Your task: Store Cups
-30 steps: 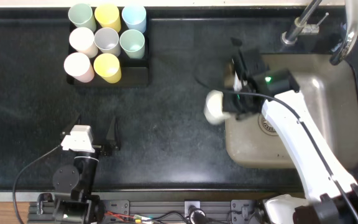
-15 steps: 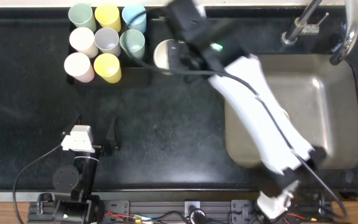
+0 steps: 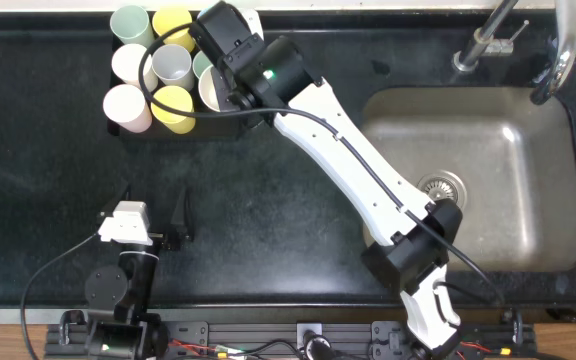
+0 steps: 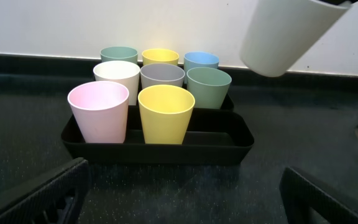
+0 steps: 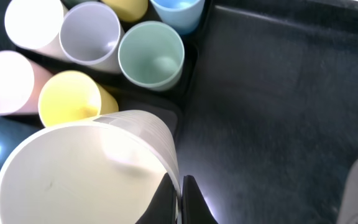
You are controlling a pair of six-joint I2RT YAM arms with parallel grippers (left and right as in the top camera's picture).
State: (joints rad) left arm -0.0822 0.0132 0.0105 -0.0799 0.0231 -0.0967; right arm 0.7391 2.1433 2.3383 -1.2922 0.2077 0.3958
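Note:
A black tray (image 3: 230, 124) at the counter's back left holds several upright cups in pink, yellow, white, grey, green and blue. My right gripper (image 3: 226, 88) is shut on the wall of a white cup (image 3: 211, 91), held above the tray's near right corner. The right wrist view shows this white cup (image 5: 86, 177) pinched by the gripper (image 5: 180, 198), beside the yellow cup (image 5: 70, 99) and the mint cup (image 5: 151, 55). From the left wrist view the white cup (image 4: 284, 34) hangs tilted above the tray (image 4: 157, 149). My left gripper (image 3: 153, 207) rests open near the front edge.
A steel sink (image 3: 558, 230) with a drain takes up the right side, and a faucet (image 3: 488, 35) stands behind it. Dark countertop (image 3: 298, 210) stretches between the tray and the sink. The tray's near right slot (image 4: 219, 134) has no cup.
The right arm swung from the sink's left edge across the counter to the tray, carrying the white cup. The left arm has stayed still.

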